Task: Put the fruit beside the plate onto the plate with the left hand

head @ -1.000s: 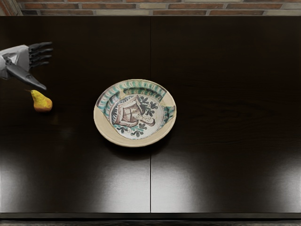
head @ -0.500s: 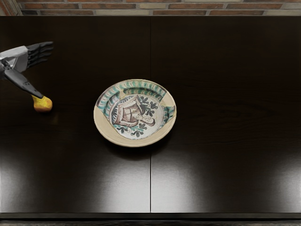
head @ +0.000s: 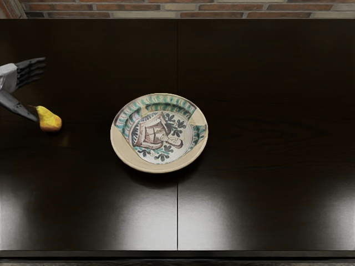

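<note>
Pear lies on the table, well left of the plate, not on it. Long axis diagonal: narrow stem end points up-left, away from the plate, fat end down-right toward it. Left hand sits further left of the plate, at the frame edge, just up-left of the pear. Hand is spread, gripping nothing: fingers straight, thumb tip at the pear's stem end; contact unclear. Plate decoration: green leaf border, brown centre motif.
</note>
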Available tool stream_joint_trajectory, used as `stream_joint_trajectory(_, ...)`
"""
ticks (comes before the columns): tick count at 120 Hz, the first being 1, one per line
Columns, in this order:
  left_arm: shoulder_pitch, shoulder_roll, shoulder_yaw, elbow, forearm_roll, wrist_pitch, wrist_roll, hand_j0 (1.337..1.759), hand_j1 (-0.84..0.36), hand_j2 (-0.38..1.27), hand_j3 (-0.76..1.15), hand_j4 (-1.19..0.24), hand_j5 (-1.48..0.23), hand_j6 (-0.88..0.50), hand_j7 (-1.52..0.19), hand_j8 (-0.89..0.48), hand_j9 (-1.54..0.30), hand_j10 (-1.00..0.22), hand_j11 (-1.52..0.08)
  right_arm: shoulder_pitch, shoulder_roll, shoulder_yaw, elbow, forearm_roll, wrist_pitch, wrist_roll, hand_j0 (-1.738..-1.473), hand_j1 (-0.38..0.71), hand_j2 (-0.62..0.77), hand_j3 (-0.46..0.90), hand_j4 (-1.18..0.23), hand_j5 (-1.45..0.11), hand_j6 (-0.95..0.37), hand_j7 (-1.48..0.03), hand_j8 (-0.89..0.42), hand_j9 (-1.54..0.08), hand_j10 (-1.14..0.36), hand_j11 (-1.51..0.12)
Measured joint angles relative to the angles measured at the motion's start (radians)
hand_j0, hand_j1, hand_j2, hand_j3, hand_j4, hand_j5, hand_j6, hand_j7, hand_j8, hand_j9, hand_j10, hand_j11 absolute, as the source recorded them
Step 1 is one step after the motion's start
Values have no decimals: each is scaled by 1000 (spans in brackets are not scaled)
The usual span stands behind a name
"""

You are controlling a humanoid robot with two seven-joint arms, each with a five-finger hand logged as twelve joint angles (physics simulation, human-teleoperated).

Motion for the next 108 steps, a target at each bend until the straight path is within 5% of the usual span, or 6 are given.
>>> stream_joint_trajectory(108, 57, -124, 12, 206, -92, 0, 8, 1658, 349, 3, 0, -4, -1, -5, 0, -4, 0, -2, 0, 0, 0, 0, 2, 1, 0, 0, -1658, -320, -5, 0, -24, -31, -24, -31, -24, -31, -24, -31)
